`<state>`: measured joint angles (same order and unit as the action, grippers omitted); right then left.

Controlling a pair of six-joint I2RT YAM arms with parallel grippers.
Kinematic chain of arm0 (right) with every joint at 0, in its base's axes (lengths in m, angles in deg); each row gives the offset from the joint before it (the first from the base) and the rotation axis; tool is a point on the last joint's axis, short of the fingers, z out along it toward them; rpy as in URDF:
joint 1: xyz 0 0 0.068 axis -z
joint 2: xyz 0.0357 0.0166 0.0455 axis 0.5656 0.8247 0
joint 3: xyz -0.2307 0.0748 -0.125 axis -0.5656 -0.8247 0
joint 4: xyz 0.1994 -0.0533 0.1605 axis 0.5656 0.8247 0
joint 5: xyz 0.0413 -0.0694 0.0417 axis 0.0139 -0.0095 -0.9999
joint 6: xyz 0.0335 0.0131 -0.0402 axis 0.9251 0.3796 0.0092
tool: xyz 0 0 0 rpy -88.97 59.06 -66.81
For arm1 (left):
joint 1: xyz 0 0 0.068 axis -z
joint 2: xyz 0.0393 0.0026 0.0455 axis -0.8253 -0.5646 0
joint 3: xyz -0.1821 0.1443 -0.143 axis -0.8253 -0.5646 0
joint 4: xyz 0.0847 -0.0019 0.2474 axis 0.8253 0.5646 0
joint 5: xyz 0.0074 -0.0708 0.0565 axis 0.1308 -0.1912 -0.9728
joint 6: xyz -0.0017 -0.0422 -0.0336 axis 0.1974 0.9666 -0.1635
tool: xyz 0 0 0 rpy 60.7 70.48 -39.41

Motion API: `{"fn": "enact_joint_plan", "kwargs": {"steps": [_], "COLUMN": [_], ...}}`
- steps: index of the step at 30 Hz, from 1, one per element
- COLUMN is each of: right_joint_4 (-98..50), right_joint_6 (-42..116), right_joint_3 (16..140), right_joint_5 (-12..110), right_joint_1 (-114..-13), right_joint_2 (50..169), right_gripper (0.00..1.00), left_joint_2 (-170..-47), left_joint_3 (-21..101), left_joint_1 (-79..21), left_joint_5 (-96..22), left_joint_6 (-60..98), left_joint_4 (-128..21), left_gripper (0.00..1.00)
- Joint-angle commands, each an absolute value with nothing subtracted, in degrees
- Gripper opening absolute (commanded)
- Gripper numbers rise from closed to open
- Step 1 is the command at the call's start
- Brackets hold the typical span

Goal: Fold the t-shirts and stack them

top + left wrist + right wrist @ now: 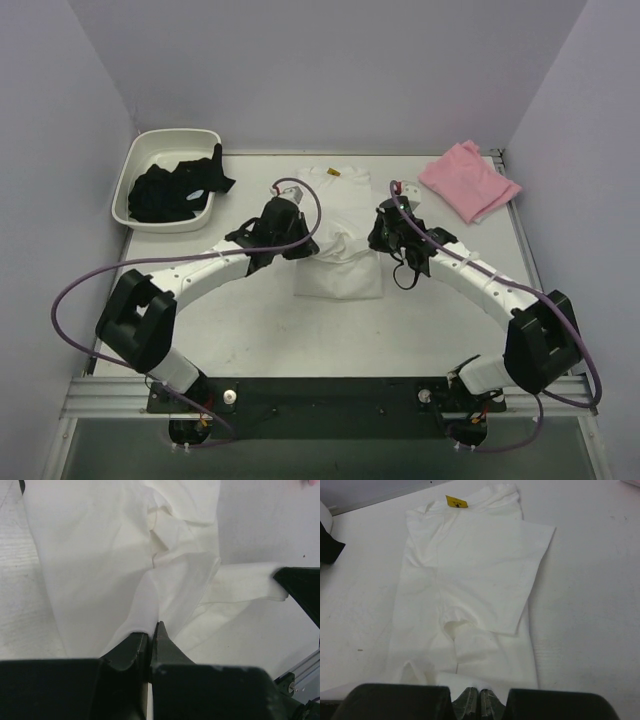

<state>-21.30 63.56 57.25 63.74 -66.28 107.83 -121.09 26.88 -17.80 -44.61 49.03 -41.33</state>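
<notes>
Top view: the white tee (340,275) is laid mid-table (250,330), neck to the far side, partly bunched between the two grippers. The left gripper (308,243) is set at its left edge and the right gripper (377,238) at its right edge. The pink tee (468,180) is found folded at the far right, apart from the white one. A tub (128,185) at the far left is filled with a black garment (175,190).

Left wrist view: the left gripper (150,635) is clamped on a raised fold of the white tee (100,555), jaws pressed together with cloth pinched between.

Right wrist view: the right gripper (479,696) is closed on a raised fold of the white tee (475,570). A yellow tag (456,501) is seen at the far collar; one side is folded over the body.
</notes>
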Motion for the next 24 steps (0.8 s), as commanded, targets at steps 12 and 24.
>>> {"fn": "enact_joint_plan", "kwargs": {"steps": [12, 24], "right_joint_4": [-26.02, -28.03], "right_joint_6": [63.35, 63.18], "right_joint_3": [64.47, 74.14], "right_joint_5": [57.10, 56.39], "right_joint_1": [-57.74, -53.61], "right_joint_2": [120.26, 133.82], "right_gripper": [0.00, 0.99], "left_joint_2": [-137.38, -146.09], "left_joint_3": [37.19, 43.96], "left_joint_1": [-24.86, -33.02], "left_joint_5": [-35.11, -36.34], "left_joint_6": [45.92, 48.37], "left_joint_4": [-49.35, -52.52], "left_gripper": [0.00, 0.28]}}
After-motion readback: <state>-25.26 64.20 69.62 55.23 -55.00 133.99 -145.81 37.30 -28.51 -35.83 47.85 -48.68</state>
